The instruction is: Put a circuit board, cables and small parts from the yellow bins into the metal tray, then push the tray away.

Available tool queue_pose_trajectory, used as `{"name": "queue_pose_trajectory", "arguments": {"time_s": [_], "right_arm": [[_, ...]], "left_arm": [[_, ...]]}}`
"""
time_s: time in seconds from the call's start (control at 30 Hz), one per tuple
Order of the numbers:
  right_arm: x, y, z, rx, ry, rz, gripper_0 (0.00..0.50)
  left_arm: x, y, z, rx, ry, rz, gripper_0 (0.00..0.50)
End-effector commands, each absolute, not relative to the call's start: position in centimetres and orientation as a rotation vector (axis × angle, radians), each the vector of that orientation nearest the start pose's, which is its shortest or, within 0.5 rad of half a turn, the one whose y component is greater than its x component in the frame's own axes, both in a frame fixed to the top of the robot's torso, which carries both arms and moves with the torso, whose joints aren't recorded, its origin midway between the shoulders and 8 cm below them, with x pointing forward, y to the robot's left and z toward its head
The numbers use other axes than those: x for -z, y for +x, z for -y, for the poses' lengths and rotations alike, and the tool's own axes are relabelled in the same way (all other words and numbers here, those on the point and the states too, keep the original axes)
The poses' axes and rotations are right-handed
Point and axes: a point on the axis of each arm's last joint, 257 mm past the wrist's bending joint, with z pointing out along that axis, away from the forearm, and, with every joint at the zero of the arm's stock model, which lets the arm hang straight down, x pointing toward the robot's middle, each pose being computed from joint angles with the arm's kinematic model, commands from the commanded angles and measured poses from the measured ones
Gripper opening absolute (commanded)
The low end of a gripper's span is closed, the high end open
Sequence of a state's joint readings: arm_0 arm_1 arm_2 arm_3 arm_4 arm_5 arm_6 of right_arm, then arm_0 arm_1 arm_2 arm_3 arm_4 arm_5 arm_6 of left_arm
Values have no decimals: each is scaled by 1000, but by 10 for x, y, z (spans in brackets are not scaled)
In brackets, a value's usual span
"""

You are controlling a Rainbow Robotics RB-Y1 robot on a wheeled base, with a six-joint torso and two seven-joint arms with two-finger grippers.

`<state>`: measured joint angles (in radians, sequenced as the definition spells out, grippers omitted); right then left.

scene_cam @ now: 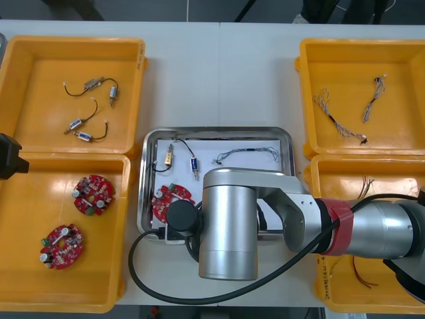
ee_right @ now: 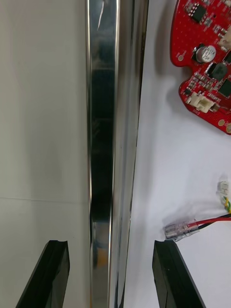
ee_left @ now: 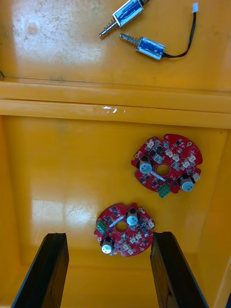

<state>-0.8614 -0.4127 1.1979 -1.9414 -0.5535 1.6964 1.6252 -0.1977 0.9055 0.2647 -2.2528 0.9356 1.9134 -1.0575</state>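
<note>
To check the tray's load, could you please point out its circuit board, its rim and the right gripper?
circuit board (ee_right: 197, 67): right wrist view, on its red face.
metal tray (ee_right: 102, 120): right wrist view, on its shiny rim.
right gripper (ee_right: 110, 244): right wrist view, midway between its open fingertips.

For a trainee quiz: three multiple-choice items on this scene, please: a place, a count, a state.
1. Where is the right gripper? A over a right bin; B astride the metal tray's rim; C over a left bin.
2. How many circuit boards lie in the near left bin? A one; B two; C four.
3. The left gripper is: A open; B shut on a board; C shut on a cable.
B: rim runs between its fingers. B: two red boards show. A: fingers stand apart, gripping nothing.
</note>
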Motion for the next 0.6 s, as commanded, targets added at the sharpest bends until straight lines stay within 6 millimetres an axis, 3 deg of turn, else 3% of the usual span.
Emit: {"name": "queue_pose_trajectory", "arguments": {"time_s": [0.03,0.6], "right_arm": [[317,323,-2,376,-2057,-1944,500],[323,325,-2,428,-2047,-1903,500]], "left_arm": [[124,366,-382,-148,6,-2641,500],[124,366,-382,-148,6,-2641,500]]}}
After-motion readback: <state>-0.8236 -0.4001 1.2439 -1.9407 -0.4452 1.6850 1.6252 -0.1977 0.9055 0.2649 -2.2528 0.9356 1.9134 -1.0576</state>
